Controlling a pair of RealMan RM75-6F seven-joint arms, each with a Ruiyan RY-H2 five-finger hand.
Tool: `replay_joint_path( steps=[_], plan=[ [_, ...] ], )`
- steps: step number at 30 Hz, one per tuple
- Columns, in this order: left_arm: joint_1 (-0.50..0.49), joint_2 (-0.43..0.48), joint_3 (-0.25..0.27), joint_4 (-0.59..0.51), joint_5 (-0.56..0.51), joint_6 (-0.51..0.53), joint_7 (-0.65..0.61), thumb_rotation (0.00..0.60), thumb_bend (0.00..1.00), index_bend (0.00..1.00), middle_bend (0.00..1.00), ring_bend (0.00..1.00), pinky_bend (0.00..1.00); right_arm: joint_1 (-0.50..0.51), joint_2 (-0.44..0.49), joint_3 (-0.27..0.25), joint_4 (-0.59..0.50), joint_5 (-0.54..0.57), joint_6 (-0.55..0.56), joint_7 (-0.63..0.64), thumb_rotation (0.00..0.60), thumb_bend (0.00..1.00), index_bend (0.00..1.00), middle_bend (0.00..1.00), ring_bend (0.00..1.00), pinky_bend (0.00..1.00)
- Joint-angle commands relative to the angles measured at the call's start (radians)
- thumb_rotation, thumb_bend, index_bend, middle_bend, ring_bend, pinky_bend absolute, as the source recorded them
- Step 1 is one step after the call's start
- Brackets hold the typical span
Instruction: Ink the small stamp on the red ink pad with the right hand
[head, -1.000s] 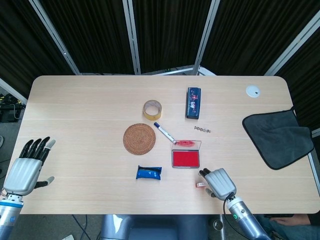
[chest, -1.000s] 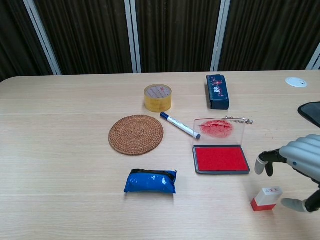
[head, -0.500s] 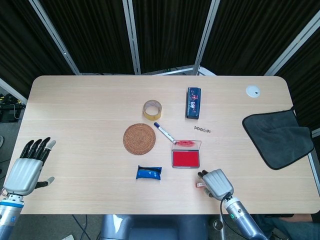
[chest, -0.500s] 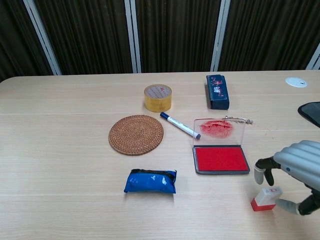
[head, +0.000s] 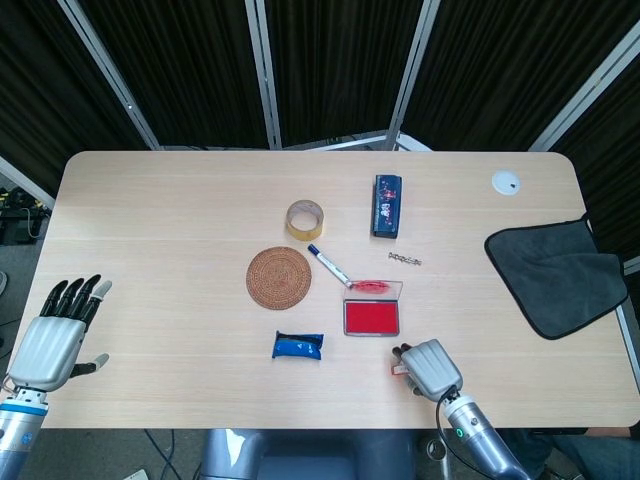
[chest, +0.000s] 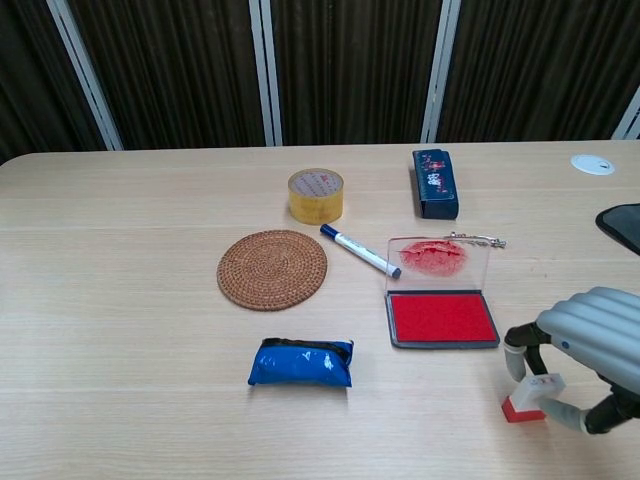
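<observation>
The small stamp (chest: 524, 400), white on a red base, sits near the table's front edge, right of the open red ink pad (chest: 441, 318). It stands upright. My right hand (chest: 590, 335) is curled over it, with the thumb against its right side and a finger at its upper left, pinching it. From the head view the right hand (head: 430, 368) covers most of the stamp (head: 399, 368), just below the ink pad (head: 371, 318). Far off at the front left corner, my left hand (head: 55, 340) holds nothing, its fingers spread.
A woven coaster (head: 279, 276), a tape roll (head: 305, 219), a marker (head: 328, 265), a blue packet (head: 299, 346), a dark blue box (head: 387, 205) and a small chain (head: 404, 259) lie around the pad. A grey cloth (head: 560, 275) hangs over the right edge.
My right hand has come down and toward the stamp, and its fingers have closed in on it. The stamp has not moved. The left hand has not moved.
</observation>
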Motion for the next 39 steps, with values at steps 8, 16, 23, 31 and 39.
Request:
replay_joint_path(
  steps=[8,16,23,31,39],
  plan=[
    [-0.001,0.000,0.001,0.001,-0.002,-0.001,0.002,0.600,0.00,0.00,0.00,0.00,0.00,0.004,-0.002,-0.003,0.017,-0.006,0.002,0.008,0.600,0.38,0.51,0.59,0.94,1.00],
    [-0.002,-0.001,0.002,0.001,-0.004,-0.003,0.004,0.600,0.00,0.00,0.00,0.00,0.00,0.026,0.031,-0.002,0.006,-0.090,0.029,0.070,0.600,0.41,0.54,0.62,0.93,1.00],
    [-0.005,-0.001,0.001,0.000,-0.010,-0.008,0.003,0.600,0.00,0.00,0.00,0.00,0.00,0.087,0.060,0.075,-0.031,-0.093,0.013,0.064,0.600,0.43,0.54,0.62,0.93,1.00],
    [-0.010,0.000,-0.003,0.001,-0.025,-0.017,0.000,0.600,0.00,0.00,0.00,0.00,0.00,0.171,0.006,0.173,0.002,-0.019,-0.048,0.031,0.600,0.44,0.54,0.62,0.93,1.00],
    [-0.013,0.005,-0.007,0.006,-0.044,-0.024,-0.013,0.600,0.00,0.00,0.00,0.00,0.00,0.217,-0.067,0.195,0.100,0.048,-0.087,-0.008,0.600,0.45,0.54,0.62,0.94,1.00]
  ],
)
